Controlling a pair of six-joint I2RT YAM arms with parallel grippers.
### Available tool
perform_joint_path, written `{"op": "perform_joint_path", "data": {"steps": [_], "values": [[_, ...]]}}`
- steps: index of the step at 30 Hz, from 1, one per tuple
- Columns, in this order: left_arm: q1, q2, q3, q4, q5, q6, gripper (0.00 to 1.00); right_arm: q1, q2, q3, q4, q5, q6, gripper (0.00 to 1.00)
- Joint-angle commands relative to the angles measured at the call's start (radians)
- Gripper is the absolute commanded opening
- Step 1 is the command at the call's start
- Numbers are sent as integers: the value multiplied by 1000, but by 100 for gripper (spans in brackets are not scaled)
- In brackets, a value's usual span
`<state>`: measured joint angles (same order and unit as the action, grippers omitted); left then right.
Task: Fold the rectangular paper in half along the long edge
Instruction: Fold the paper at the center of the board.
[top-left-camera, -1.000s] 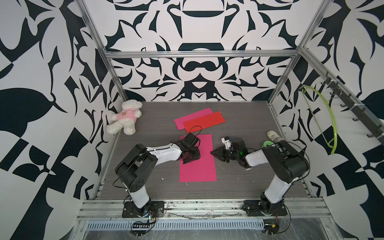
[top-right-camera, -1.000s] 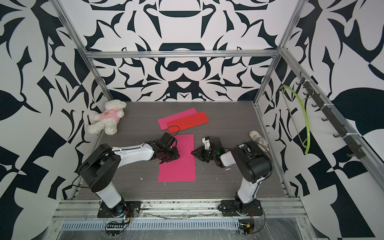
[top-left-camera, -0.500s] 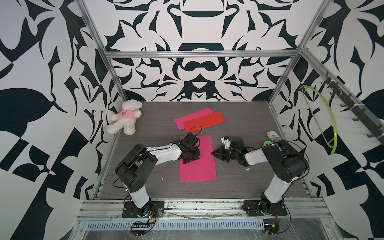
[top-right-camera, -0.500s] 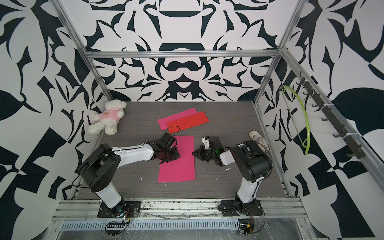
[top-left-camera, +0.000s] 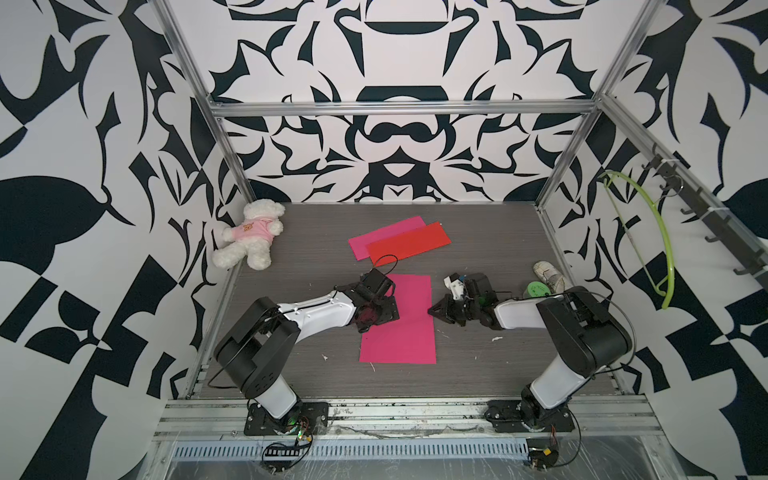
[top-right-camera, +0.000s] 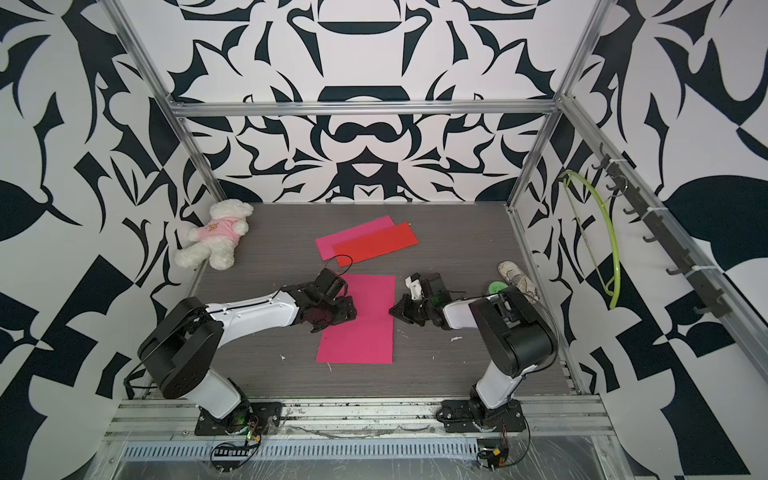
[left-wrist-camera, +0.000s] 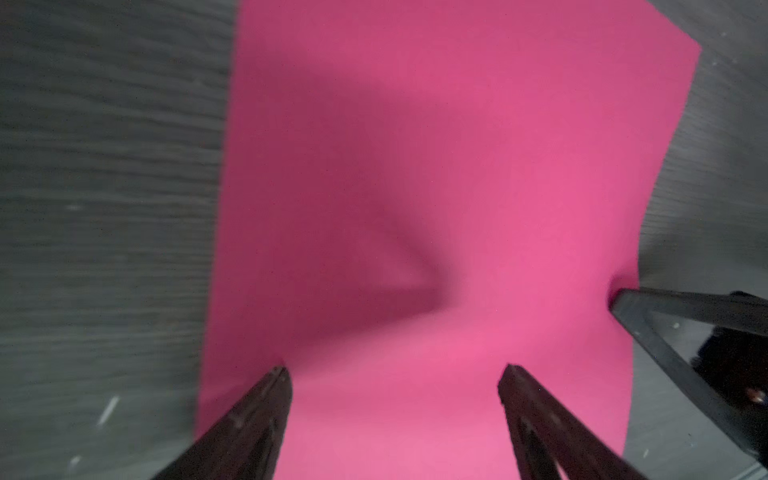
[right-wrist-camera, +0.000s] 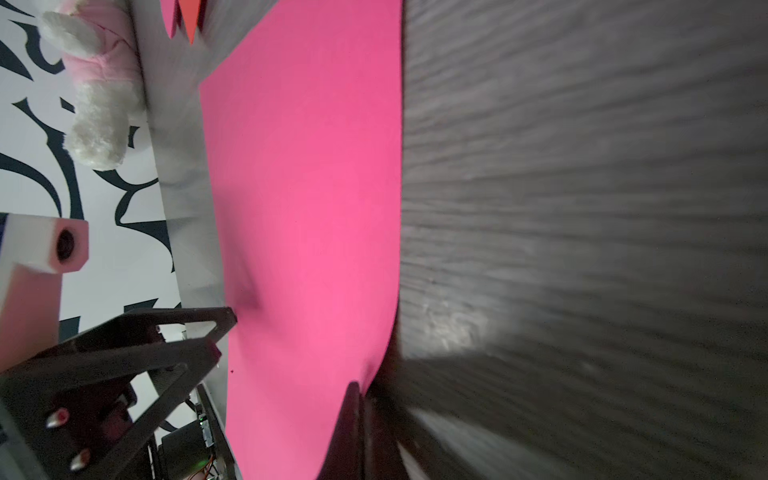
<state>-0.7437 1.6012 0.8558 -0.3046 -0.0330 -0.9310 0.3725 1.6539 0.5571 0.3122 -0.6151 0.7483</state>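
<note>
Pink paper (top-left-camera: 405, 328) lies unfolded near the centre of the grey surface (top-left-camera: 478, 374), its long edges running 12 to 6 o'clock. Left hand (left-wrist-camera: 395, 372) stands at the sheet's 9 o'clock edge, jaws spread wide and tips over the paper, gripping nothing; contact cannot be confirmed. Right hand (top-left-camera: 433, 311) sits at the 3 o'clock edge with its jaws closed on that long edge. In the left wrist view the sheet buckles in a shallow ridge between the two hands. At 12 o'clock of the sheet, a red strip (top-left-camera: 409, 248) overlaps a pink strip (top-left-camera: 374, 239). Teddy bear (top-left-camera: 249, 235) sits at 10 o'clock against the wall; the emblem on its pink shirt is too small to read. Green disc (top-left-camera: 536, 289) lies at 2 o'clock, marking illegible
</note>
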Motion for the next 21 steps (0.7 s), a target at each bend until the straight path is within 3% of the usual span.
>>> {"op": "perform_joint_path", "data": {"steps": [1, 14, 21], "values": [[26, -10, -49, -113, -52, 1, 84, -21, -37, 36, -116, 22, -89, 0], [26, 35, -81, -99, -5, -9, 44, -26, -8, 73, -127, -14, -100, 0], [-8, 32, -98, -78, 11, -52, 27, -26, -22, 64, -125, 32, -70, 0]]}}
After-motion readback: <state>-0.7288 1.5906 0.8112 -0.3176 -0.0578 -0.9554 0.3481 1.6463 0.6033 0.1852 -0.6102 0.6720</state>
